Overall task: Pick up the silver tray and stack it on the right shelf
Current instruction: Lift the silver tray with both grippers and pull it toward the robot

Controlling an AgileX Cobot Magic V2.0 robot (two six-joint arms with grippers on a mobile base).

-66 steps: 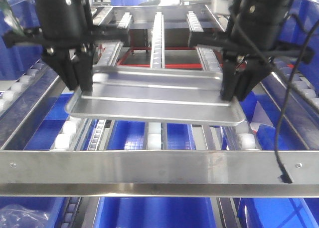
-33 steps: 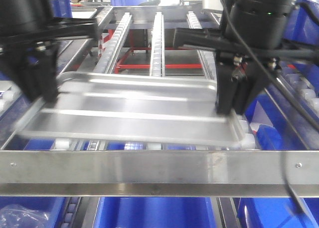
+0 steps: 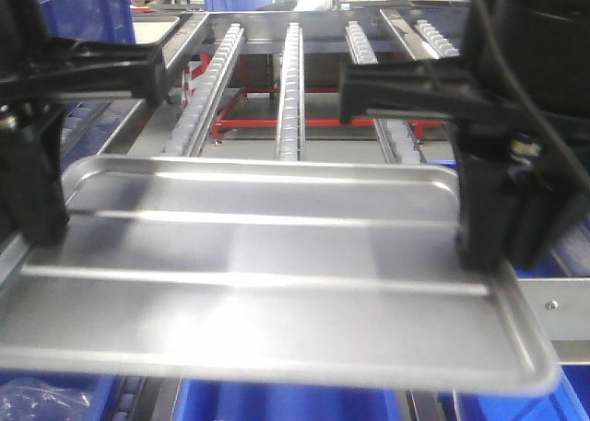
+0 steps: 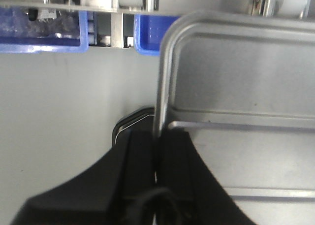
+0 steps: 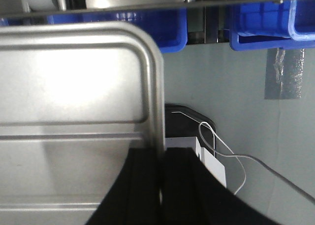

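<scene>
Pulling back. Front view: silver tray (image 3: 258, 283), ends held by left gripper (image 3: 37, 223) and right gripper (image 3: 502, 251), now hides most of right shelf (image 3: 291, 80) crossbar (image 3: 553, 306); was behind it. Not stacked yet.
Left wrist: fingers (image 4: 140, 156) clenched on tray rim.
Right wrist: fingers (image 5: 142, 185) clamp rim too.

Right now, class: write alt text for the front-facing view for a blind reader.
A silver tray fills the foreground, its short ends pinched by the left fingers and right fingers. White roller rails of the shelf recede behind.
</scene>
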